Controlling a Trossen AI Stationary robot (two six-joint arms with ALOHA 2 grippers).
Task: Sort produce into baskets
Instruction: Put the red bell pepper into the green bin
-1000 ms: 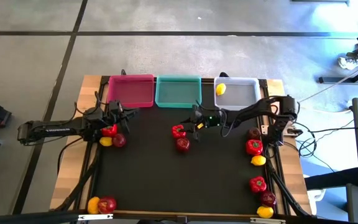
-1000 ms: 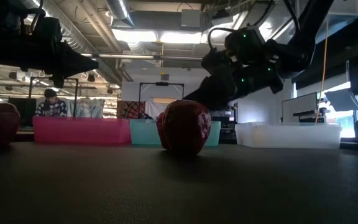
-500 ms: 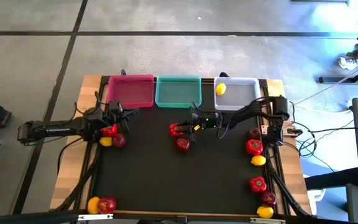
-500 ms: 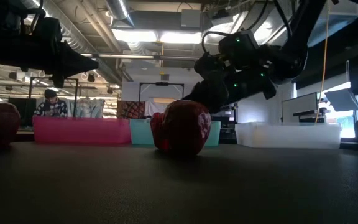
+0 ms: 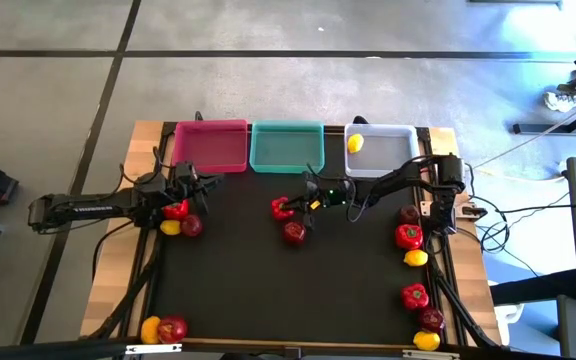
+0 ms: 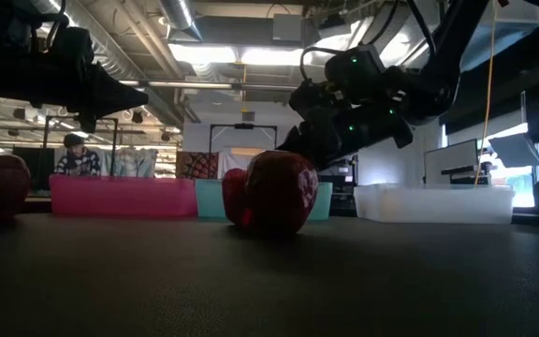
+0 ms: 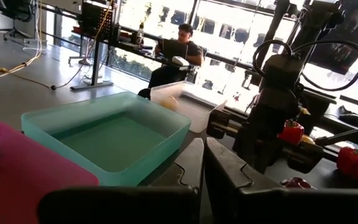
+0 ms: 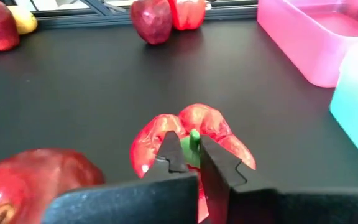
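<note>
- Right gripper clenched on the green stem of a bright red lumpy bell pepper; dark red round apple just beside it.
- Left gripper clenched, empty.

a dark red apple sits on the black table. behind it stand pink, teal and white baskets.

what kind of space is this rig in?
Looks like an open lab or workshop. Exposed ducts and strip lights run overhead, a person sits at a desk by big windows, and the floor is bare concrete.
</note>
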